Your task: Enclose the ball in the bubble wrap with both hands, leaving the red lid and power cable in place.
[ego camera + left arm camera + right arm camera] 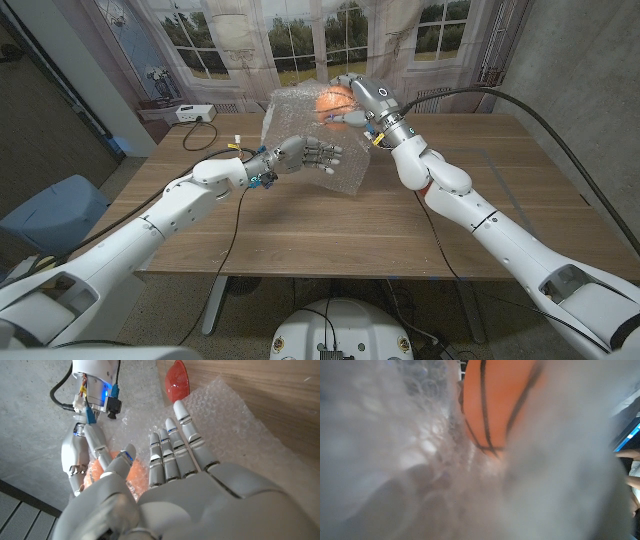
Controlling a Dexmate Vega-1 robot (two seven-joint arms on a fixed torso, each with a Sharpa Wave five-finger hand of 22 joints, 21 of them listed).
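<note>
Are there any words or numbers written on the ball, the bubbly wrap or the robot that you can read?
None can be read.
Ball: orange with black lines, no letters showing.
Bubble wrap: clear, no print.
Red lid: plain.
Right hand and left hand: no legible labels; a small round mark on the right wrist is too small to read.

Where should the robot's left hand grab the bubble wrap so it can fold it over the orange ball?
Probably the loose near edge of the bubble wrap, coming from the robot's own side. The sheet stands up around the ball, which the right hand holds at the top through the wrap. The left hand has its fingers spread against the sheet, so that lower flap is the free part to pinch and lift.
</note>
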